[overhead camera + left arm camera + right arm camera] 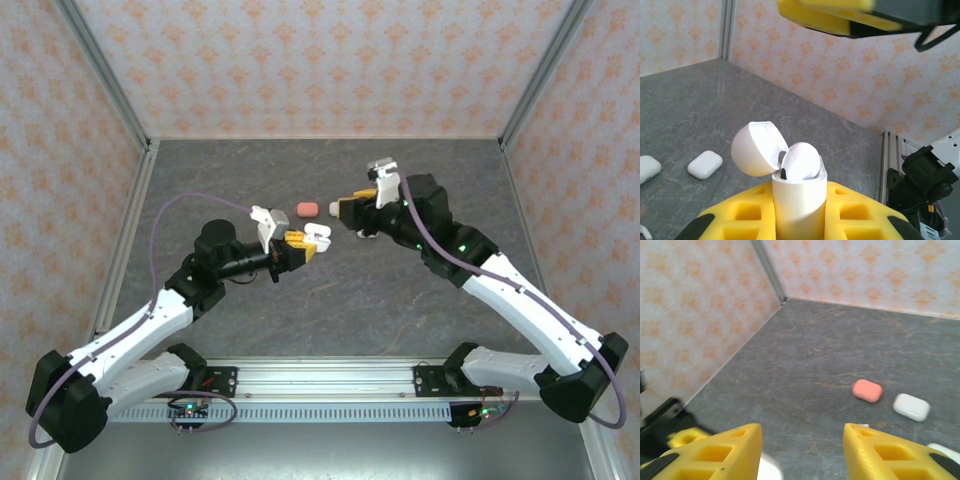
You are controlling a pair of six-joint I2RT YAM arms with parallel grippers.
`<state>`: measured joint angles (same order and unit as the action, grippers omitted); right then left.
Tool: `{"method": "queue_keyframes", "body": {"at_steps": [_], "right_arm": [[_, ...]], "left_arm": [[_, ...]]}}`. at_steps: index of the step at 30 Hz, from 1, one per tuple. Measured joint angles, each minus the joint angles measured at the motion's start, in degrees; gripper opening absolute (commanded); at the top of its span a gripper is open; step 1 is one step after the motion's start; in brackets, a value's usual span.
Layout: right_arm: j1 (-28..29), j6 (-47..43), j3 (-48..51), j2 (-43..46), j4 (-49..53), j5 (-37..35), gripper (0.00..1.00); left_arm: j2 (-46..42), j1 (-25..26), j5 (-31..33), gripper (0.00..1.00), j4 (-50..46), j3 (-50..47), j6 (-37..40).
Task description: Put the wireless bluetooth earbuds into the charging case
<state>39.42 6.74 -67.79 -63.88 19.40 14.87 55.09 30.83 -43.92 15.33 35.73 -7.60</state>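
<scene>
Clamping the open case (798, 197), left tool (800, 220) — white earbud (801, 161) seated inside

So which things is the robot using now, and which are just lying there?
In use: open white case, held in the left jaws; white earbud sitting in it.
Lying on the table: pink case; closed white case.
</scene>
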Motion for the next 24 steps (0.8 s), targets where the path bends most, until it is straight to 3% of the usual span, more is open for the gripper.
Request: {"method": "queue_keyframes", "body": {"at_steps": [6, 14, 24], "right_arm": [[-6.36, 4.02, 0.15, -5.64, 2.67, -0.24, 0.46], [-6.43, 3.96, -4.07, -28.63, 8.57, 0.24, 0.45], [-2.54, 1.92, -22.40, -50.16, 14.82, -2.12, 0.47]], "left_arm": [[-4.74, 0.00, 1.16, 0.00, 0.72, -1.57, 0.09], [-9.62, 0.00, 1.88, 0.00, 0.74, -1.84, 0.17], [-10.49, 0.00, 2.47, 0.00, 0.50, -1.84, 0.24]]}}
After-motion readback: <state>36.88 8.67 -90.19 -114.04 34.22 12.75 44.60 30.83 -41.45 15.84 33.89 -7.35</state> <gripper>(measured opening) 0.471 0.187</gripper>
